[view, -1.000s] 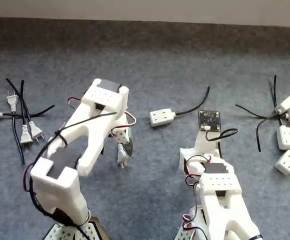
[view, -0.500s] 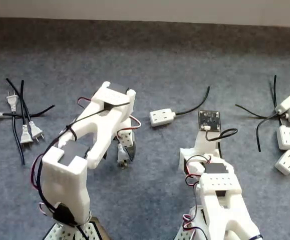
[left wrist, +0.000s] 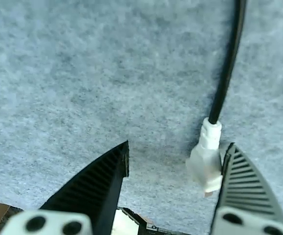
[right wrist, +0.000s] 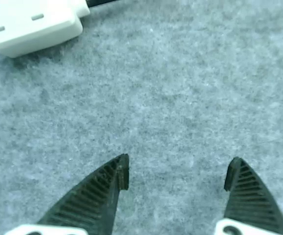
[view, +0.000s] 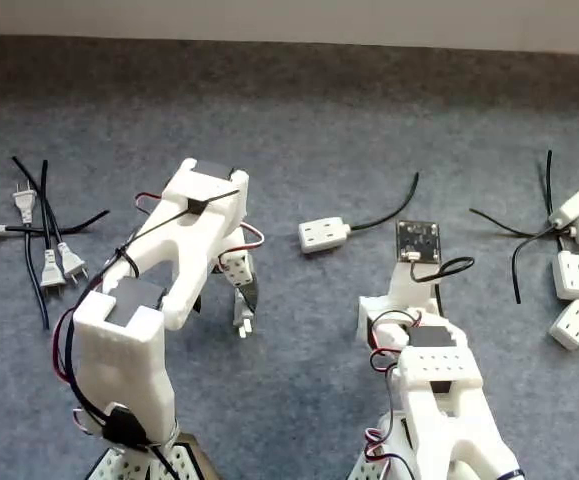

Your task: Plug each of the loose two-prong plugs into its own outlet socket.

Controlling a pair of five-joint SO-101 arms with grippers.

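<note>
1. High view: The left arm (view: 184, 250) reached over the grey carpet (view: 319, 120), and the left gripper (view: 245, 300) pointed down at a white plug (view: 241, 320) lying near the middle of the table. One outlet socket (view: 324, 234) lay by itself on a black lead, between the two arms and apart from that plug. The right arm (view: 429, 385) stood just beside this socket. Several loose plugs (view: 51, 268) with tangled black cords lay well off beyond the left arm. A cluster of sockets (view: 571, 274) lay well off on the opposite side.

2. Left wrist view: The left gripper (left wrist: 179, 147) was spread wide and gripped nothing. The plug (left wrist: 206, 164) lay on the carpet inside the gap, right against one finger (left wrist: 241, 181) and far from the other. Its black cord (left wrist: 227, 73) ran away from the gripper.

3. Right wrist view: The right gripper (right wrist: 179, 159) was also spread wide, with bare carpet between its fingers. The outlet socket (right wrist: 31, 22) lay farther out, off to one side and clear of both fingers.
</note>
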